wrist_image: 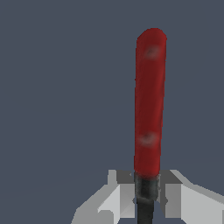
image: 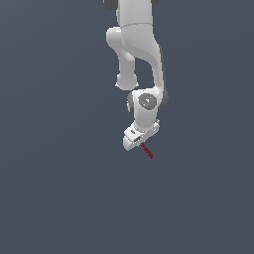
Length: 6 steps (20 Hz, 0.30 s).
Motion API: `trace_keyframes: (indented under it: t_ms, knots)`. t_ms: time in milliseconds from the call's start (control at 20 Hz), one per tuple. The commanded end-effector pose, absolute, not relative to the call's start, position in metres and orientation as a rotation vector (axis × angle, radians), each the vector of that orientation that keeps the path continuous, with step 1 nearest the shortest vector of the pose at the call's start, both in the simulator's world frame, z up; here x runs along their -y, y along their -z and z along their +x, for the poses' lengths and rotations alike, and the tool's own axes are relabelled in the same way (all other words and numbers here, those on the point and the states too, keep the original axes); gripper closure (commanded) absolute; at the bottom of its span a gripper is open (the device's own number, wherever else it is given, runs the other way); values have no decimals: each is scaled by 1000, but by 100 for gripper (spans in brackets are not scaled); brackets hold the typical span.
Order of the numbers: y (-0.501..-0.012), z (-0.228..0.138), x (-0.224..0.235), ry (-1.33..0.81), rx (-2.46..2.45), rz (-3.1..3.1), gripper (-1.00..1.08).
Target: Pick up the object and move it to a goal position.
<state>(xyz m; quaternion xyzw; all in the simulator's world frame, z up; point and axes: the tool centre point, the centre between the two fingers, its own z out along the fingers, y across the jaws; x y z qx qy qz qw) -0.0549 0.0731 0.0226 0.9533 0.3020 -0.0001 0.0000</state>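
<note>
Closest to my wrist camera sit two pale grey fingers (wrist_image: 173, 199), one on each side of a black shaft, and they are pressed against it. I count one tool (wrist_image: 149, 109) only: a thin stick with a long red handle that runs away from the fingers and ends in a rounded tip, joined to a short black stem that passes down between the pads. I cannot see any head on the stem, since it is cut off at the picture's edge.

From the exterior view I see one white arm (image: 141, 44), hanging down from the far top of the scene, with one gripper (image: 140, 142) at its low end. Its jaws are clenched on the tool, which I see there as a small red sliver (image: 147, 151) poking out below the gripper, slanting down toward the exterior view's right. I read it as lifted clear of the flat dark blue-grey ground (image: 54, 188), though I see no shadow to confirm that.
</note>
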Motion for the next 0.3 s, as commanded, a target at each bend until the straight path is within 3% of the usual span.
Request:
trace_keyframes:
  t_ms: [0,250]
  knots:
    - [-24,-62,-80,-1,-947,2995,108]
    - [-24,-67,-86,-1,-947,2995,108]
